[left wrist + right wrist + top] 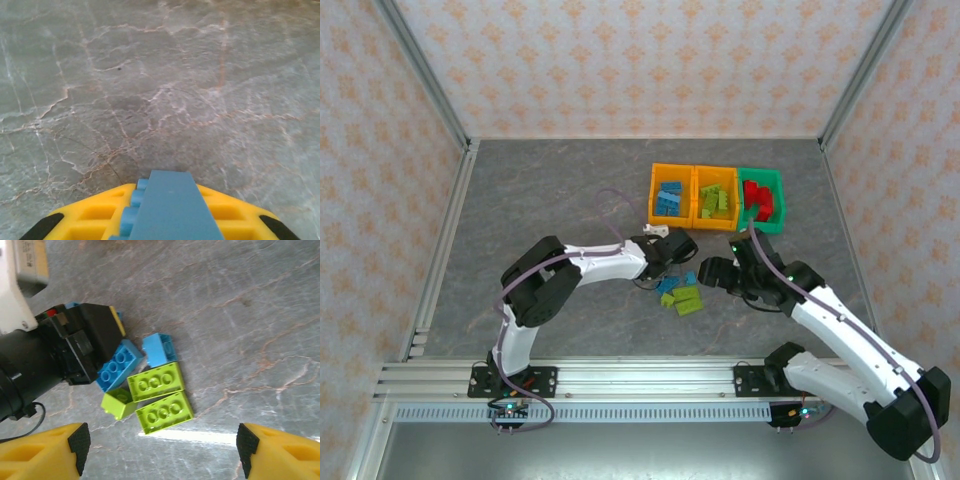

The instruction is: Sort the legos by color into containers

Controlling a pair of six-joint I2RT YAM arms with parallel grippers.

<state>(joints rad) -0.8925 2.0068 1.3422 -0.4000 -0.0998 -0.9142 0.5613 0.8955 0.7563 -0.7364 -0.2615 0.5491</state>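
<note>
Studded blue lego (170, 210), perhaps oblong

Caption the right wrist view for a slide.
Open right gripper hovers over a cluster of lime and blue legos, left gripper alongside.

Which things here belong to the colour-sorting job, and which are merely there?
Job: loose lime bricks, loose blue bricks, gripped blue brick, left orange bin, middle orange bin, green bin.
Not the job: aluminium rail, patterned walls.
</note>
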